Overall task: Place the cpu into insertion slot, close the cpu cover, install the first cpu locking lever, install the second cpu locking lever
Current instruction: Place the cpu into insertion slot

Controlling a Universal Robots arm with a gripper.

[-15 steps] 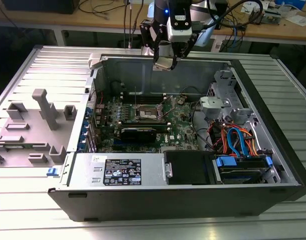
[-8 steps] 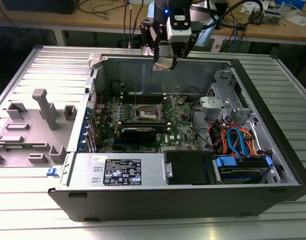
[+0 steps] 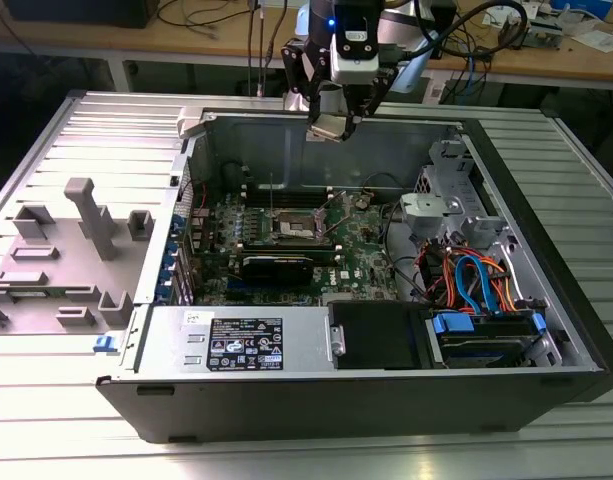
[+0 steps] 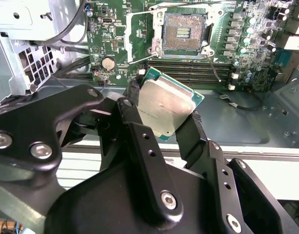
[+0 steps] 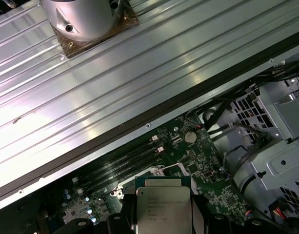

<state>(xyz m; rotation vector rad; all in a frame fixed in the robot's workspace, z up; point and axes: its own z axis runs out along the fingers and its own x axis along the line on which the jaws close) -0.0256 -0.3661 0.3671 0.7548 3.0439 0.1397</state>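
Remaining are all four steps: cpu (image 4: 168, 108) is clamped in the pincer (image 4: 164, 104) above the motherboard (image 4: 115, 46); insertion slot (image 4: 182, 33) is seen empty, uncovered.

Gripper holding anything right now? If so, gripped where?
Yes. The gripper is shut on the cpu, fingers pinching two opposite edges. The chip hangs above the insertion slot, not in it.

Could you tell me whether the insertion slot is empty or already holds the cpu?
Empty: the insertion slot shows its bare centre, while the cpu sits clamped in the claw.
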